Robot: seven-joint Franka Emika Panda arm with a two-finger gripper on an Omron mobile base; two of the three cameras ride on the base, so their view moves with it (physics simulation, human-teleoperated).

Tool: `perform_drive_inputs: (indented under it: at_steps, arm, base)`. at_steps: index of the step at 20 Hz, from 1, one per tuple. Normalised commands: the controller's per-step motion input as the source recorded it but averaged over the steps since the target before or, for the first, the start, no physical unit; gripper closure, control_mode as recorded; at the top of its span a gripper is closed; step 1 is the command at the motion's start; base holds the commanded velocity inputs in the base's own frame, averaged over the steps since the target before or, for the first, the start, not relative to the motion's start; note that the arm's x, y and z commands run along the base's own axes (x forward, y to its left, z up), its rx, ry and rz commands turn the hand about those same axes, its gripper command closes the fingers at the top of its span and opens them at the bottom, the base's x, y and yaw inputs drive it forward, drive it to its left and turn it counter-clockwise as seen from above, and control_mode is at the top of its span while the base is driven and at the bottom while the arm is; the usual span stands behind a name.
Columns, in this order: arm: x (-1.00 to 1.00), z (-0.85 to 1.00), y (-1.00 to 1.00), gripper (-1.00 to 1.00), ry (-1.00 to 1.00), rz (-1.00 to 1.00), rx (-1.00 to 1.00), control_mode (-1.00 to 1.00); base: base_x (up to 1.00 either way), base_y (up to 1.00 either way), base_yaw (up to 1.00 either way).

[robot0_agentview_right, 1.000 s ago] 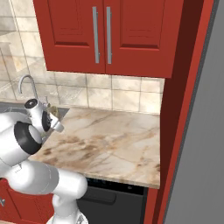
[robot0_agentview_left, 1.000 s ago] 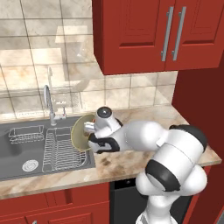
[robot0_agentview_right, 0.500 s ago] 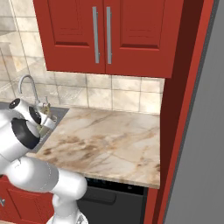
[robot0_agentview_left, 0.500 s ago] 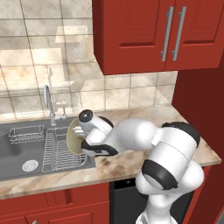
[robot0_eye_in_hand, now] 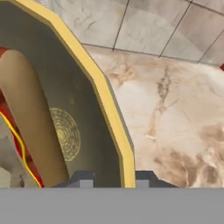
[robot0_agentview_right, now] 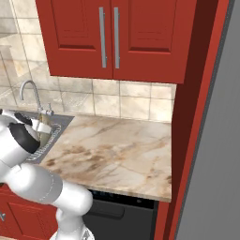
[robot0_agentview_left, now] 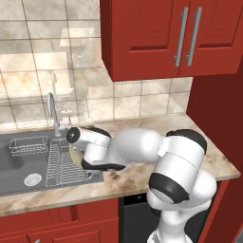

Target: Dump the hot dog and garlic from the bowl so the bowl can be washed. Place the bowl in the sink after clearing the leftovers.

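Bowl [robot0_eye_in_hand: 94, 94], olive inside with a yellow rim, held close before the hand camera; its left and lower portions are cut off by the picture's edges, so its full outline cannot be traced. The gripper [robot0_eye_in_hand: 111, 180] pinches the bowl's rim, one dark fingertip [robot0_eye_in_hand: 83, 180] on the inner side and the other on the outer side, pressed onto the thin wall. Inside the bowl lies the hot dog [robot0_eye_in_hand: 30, 118], its tan bun running along the wall with a red strip and a thin yellow line at its lower left; its ends are cut off. A pale grey patch at the lower left corner of the hand view is too cropped to identify. In the left base view the bowl [robot0_agentview_left: 76, 153] shows as a small olive sliver beside the arm's wrist, at the right end of the sink [robot0_agentview_left: 19, 168], above the wire dish rack [robot0_agentview_left: 66, 166]; most of it is hidden behind the arm. A smaller wire basket [robot0_agentview_left: 28, 146] sits at the sink's back edge, the round drain [robot0_agentview_left: 32, 179] near its front, and the chrome faucet [robot0_agentview_left: 52, 111] rises from the back rim. The marble counter [robot0_agentview_right: 117, 154] extends to the right of the sink, under red cabinets [robot0_agentview_right: 112, 37].
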Motion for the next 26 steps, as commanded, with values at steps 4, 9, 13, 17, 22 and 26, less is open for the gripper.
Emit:
perform_drive_inputs:
  at_steps: [4, 9, 13, 17, 22, 26]
  arm:
    - [0.0, 0.0, 0.08, 1.0, 0.02, 0.0, -0.12, -1.0]
    - [-0.07, 0.02, 0.03, 1.0, -0.08, 0.0, -0.17, -1.0]
    - [-0.03, 0.0, 0.25, 1.0, 0.0, 0.03, -0.19, -1.0]
    - [-0.29, 0.0, 0.27, 1.0, -0.05, 0.06, -0.22, -1.0]
    - [-0.01, 0.01, 0.0, 1.0, -0.03, 0.0, 0.0, -1.0]
    - [0.0, 0.24, -0.17, 1.0, -0.09, -0.03, 0.0, -1.0]
  base:
    - [0.0, 0.0, 0.0]
    - [0.0, 0.0, 0.0]
    - [0.0, 0.0, 0.0]
    - [0.0, 0.0, 0.0]
    - [0.0, 0.0, 0.0]
    - [0.0, 0.0, 0.0]
